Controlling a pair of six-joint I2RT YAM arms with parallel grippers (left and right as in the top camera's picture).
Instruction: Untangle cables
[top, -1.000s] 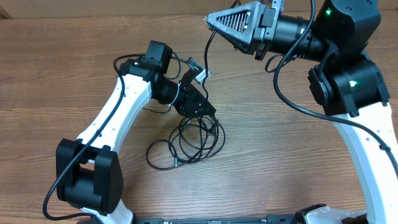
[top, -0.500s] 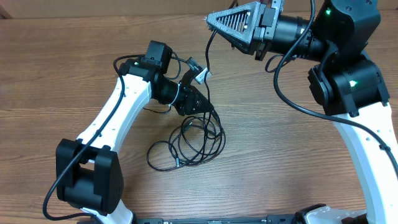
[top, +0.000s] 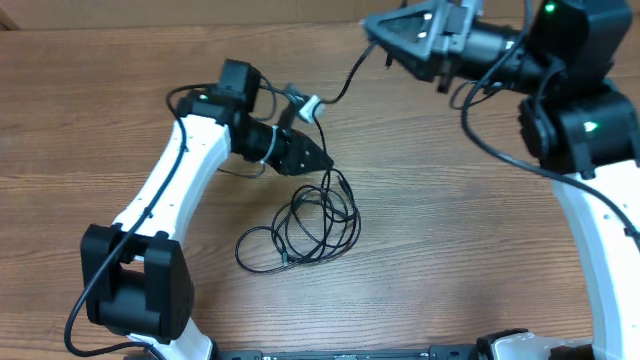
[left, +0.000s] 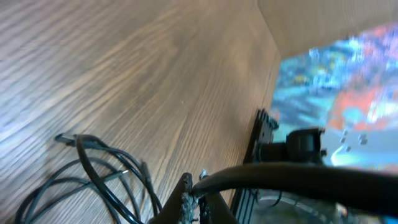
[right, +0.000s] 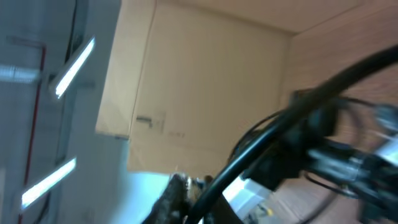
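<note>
1. The cables lie in a loose tangle of loops on the counter, just below the left gripper.
2. The left gripper is closed tight, pinching one strand that runs down into the pile.
3. Another strand stretches from beside the left wrist up to the tip of the right gripper, near the counter's far edge. Whether that gripper clamps it, I cannot tell.

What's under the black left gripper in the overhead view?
Brown wood-grain table shows around the black left gripper. One strand of the thin black cables leaves its tip toward the loose coil. Anything directly beneath the gripper body is covered.
</note>
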